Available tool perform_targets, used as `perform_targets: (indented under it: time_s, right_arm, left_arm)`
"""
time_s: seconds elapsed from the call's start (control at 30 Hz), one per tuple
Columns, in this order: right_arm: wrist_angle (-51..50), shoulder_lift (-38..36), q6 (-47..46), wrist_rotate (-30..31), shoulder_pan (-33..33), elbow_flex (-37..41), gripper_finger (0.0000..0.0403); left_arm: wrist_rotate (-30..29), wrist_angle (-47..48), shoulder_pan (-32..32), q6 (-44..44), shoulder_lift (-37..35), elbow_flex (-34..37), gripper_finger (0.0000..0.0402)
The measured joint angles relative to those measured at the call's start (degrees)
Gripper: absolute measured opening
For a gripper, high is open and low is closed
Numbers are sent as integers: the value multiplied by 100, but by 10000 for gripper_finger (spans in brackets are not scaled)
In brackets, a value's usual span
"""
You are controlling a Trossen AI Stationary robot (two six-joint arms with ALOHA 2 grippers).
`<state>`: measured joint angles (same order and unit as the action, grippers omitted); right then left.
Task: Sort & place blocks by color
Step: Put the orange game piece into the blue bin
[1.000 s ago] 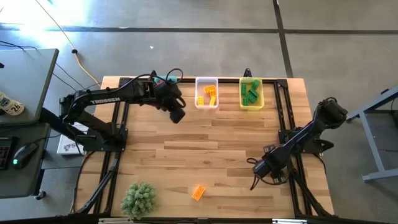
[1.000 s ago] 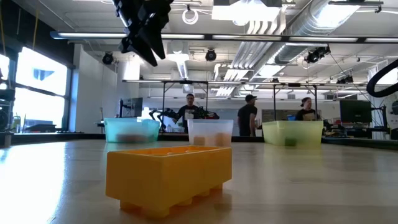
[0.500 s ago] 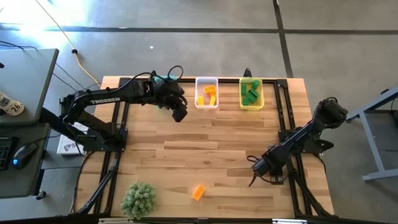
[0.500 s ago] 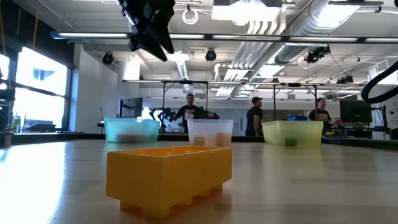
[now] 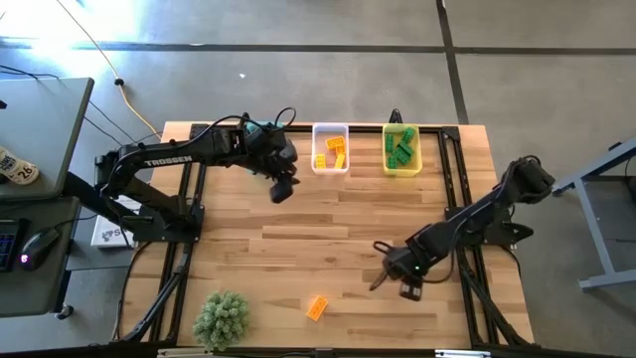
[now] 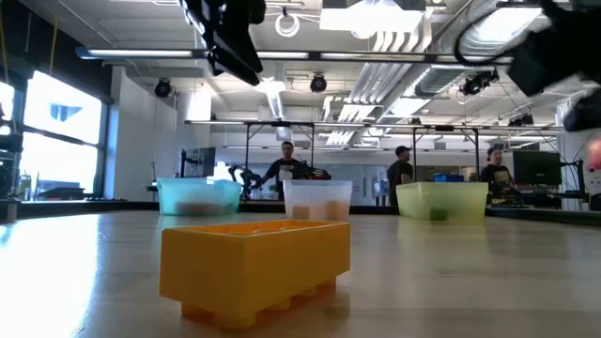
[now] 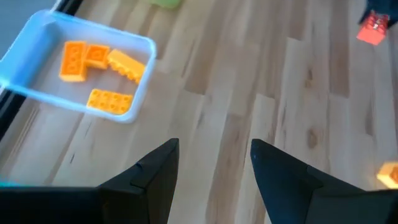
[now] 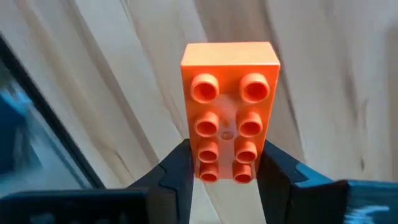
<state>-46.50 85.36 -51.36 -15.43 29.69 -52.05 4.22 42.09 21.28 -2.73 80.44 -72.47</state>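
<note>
While the left end effector [image 5: 281, 189] hangs above the bench [image 5: 328, 239] beside the clear bin [image 5: 330, 149], its fingers [image 7: 155, 171] spread with nothing between them, the right end effector [image 8: 225, 177] pinches a red-orange studded block [image 8: 229, 137] (eight studs, held by one end) over the bench's right half. A yellow-orange block [image 5: 316, 307] lies alone near the front edge, right of the fuzzy plant ball [image 5: 221, 318]. Yellow-orange blocks [image 7: 99, 62] sit in the clear bin, green ones [image 5: 400, 149] in the yellow bin [image 5: 401, 168].
</note>
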Motion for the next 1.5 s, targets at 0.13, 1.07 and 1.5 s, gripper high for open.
perform_targets:
  time_s: [0.13, 1.07, 1.5]
  right_arm:
    - [-20, 0, -164, 535, -309, -499, 109]
    - [916, -4, 1241, 1693, -2461, -1578, 109]
    - [2075, -4, 3145, 1491, -3251, -1578, 109]
  left_arm:
    - [115, -2, 0, 543, 0, 0, 190]
    - [278, -702, 4, 2088, 0, 0, 250]
    - [1083, -1130, 4, 1452, 0, 0, 249]
